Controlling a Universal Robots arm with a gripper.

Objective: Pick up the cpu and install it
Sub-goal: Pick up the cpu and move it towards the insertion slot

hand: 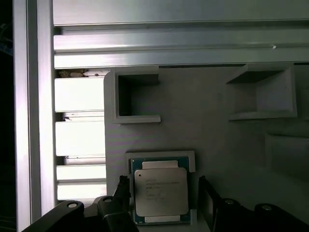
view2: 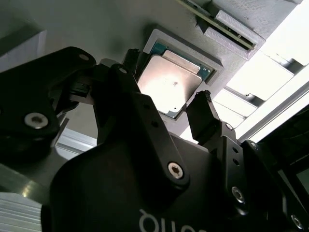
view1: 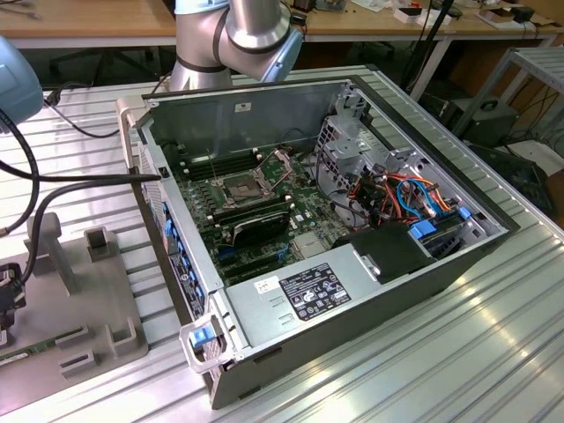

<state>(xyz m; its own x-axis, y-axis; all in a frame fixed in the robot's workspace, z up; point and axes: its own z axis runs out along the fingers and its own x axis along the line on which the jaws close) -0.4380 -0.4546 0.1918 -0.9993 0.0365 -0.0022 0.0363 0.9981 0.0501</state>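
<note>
Silvery cpu [hand: 160, 192], gripper [hand: 163, 187] spread wide either side

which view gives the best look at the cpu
The first wrist view: the cpu lies face-on in its grey pocket, nearly whole. The second wrist view shows it slanted, one edge behind the gripper. The exterior view faces the computer case instead.

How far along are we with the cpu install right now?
Done: the gripper is over the cpu, open and straddling it. In hand: nothing; the cpu lies flat in its grey holder. Left: the lift and the install; the socket in the computer case looks to hold no chip.
</note>
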